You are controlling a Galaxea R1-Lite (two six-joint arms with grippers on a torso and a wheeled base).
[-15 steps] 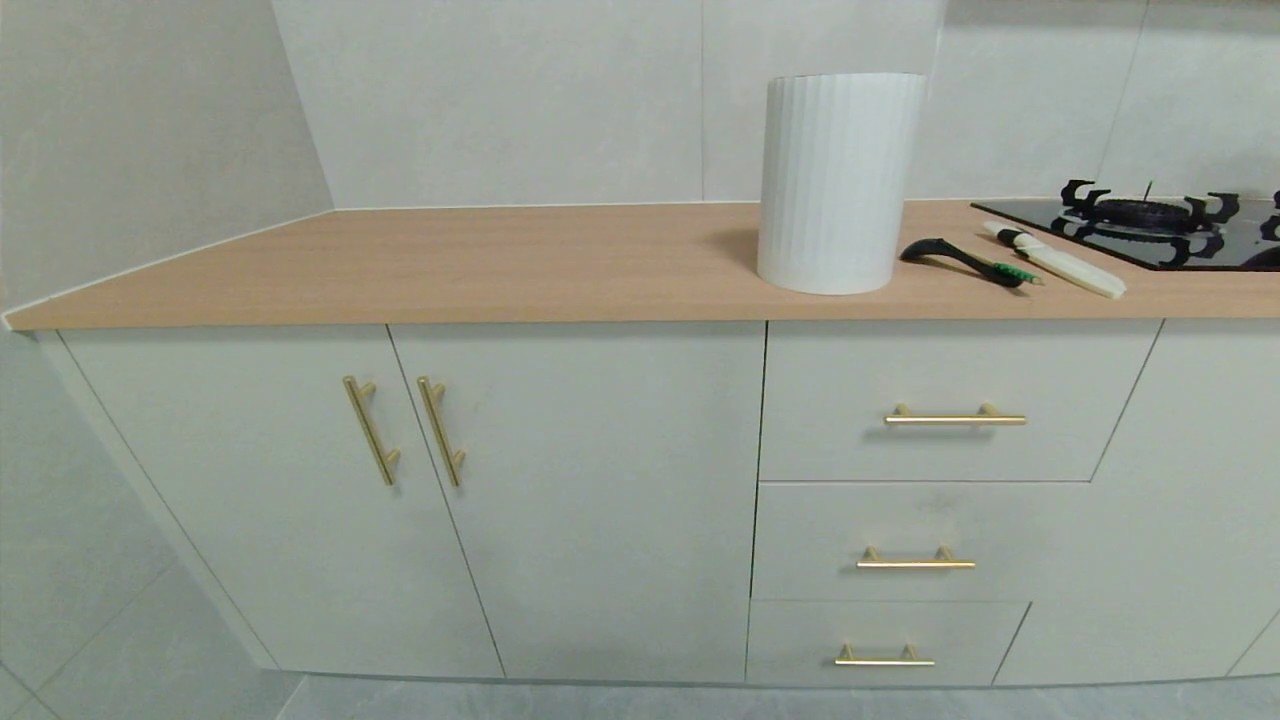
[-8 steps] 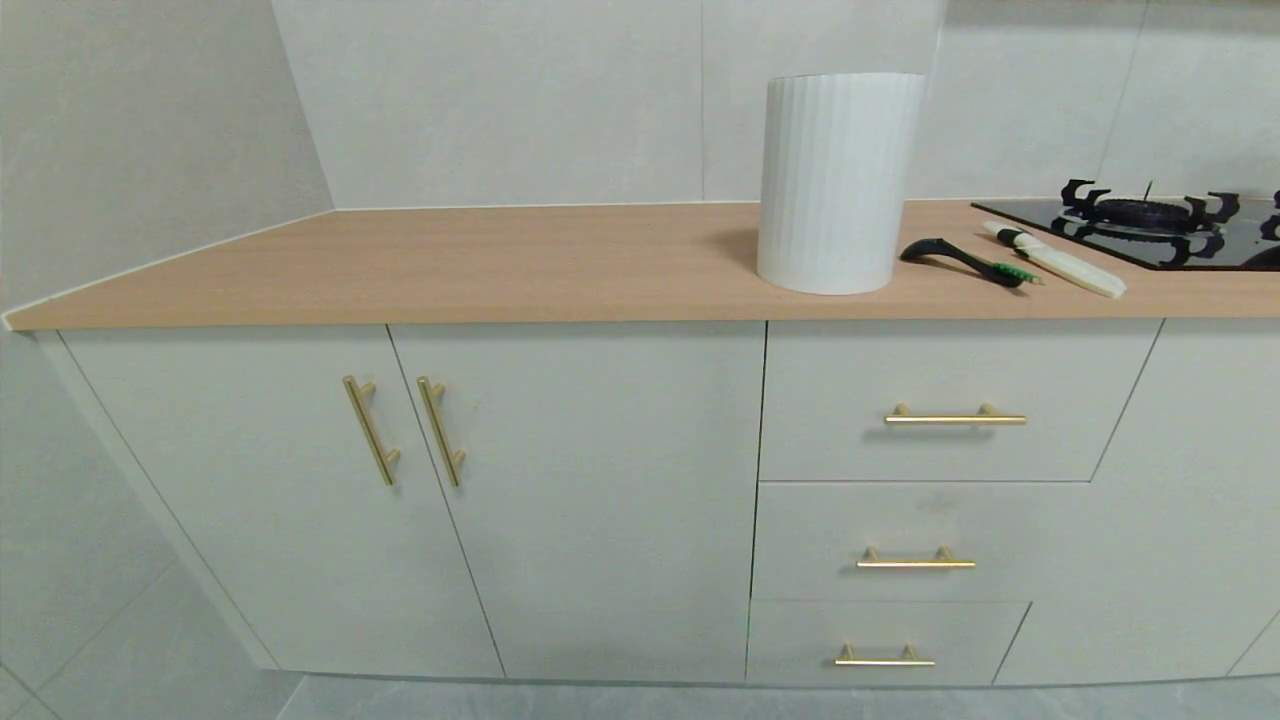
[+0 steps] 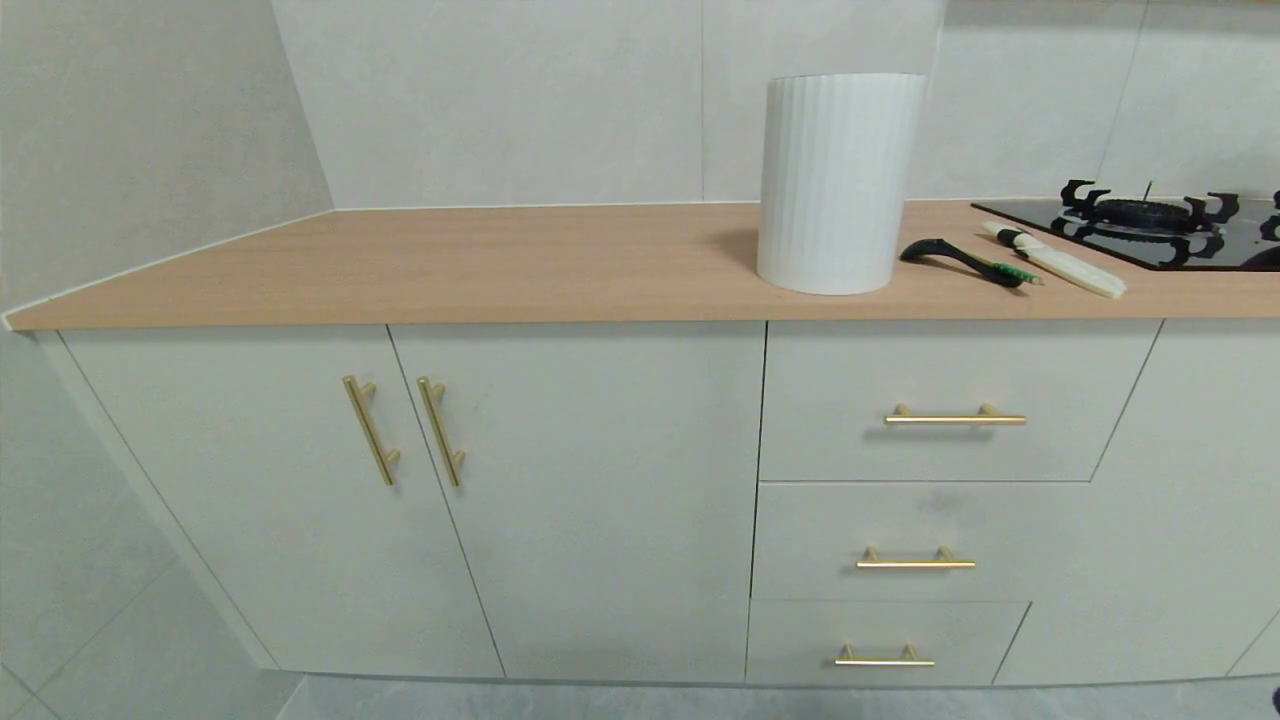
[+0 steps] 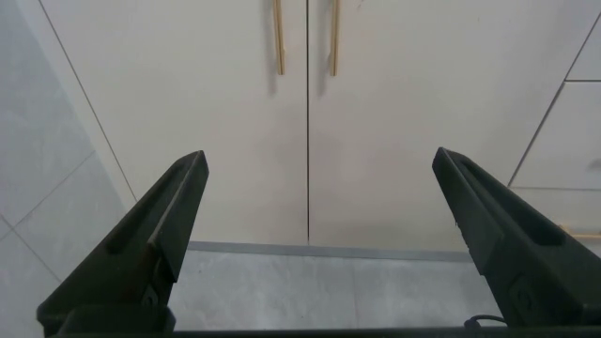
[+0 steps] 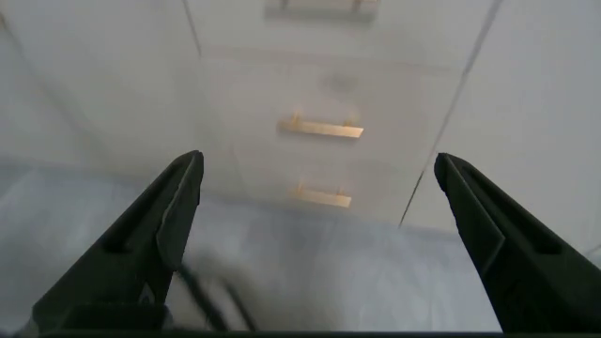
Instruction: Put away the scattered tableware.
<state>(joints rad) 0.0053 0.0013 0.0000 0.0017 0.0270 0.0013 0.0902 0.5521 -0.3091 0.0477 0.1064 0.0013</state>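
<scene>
I had not yet picked anything up. My left gripper (image 4: 319, 167) and right gripper (image 5: 319, 169) hung low before the cupboards, fingers wide and empty. The black utensil (image 3: 965, 260) and white utensil (image 3: 1055, 262) lay on the counter (image 3: 500, 265) beside the white holder (image 3: 838, 180). Next, I judged, an arm had to rise to them.

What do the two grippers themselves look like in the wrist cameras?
The left gripper and right gripper look alike: each has two matte black, wedge-shaped fingers tapering to blunt tips, no markings visible. A thin dark cable seems to trail near the right gripper.
</scene>
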